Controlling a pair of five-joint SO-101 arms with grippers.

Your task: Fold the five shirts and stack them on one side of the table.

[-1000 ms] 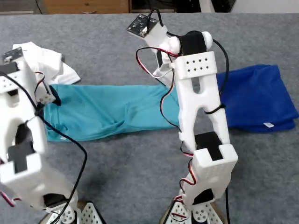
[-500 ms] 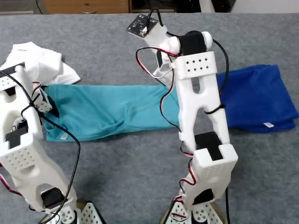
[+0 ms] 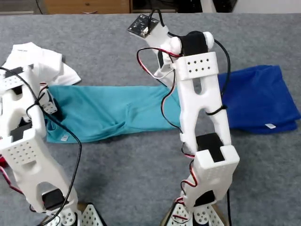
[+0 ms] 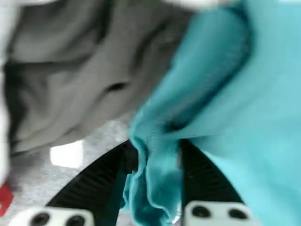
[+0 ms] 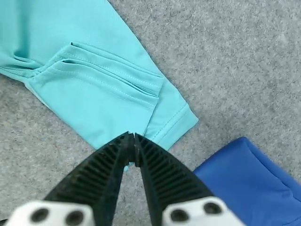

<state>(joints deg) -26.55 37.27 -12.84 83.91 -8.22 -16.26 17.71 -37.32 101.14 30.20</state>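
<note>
left hand closing on teal shirt | arm shifted | right hand unmoved

Probably a robotics lab, grey felt-covered table, white robot arms, wooden cabinet behind

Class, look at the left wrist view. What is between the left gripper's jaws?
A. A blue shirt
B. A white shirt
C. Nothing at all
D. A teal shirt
D: in the left wrist view, a bunched fold of the teal shirt sits between the jaws of the left gripper.
</note>
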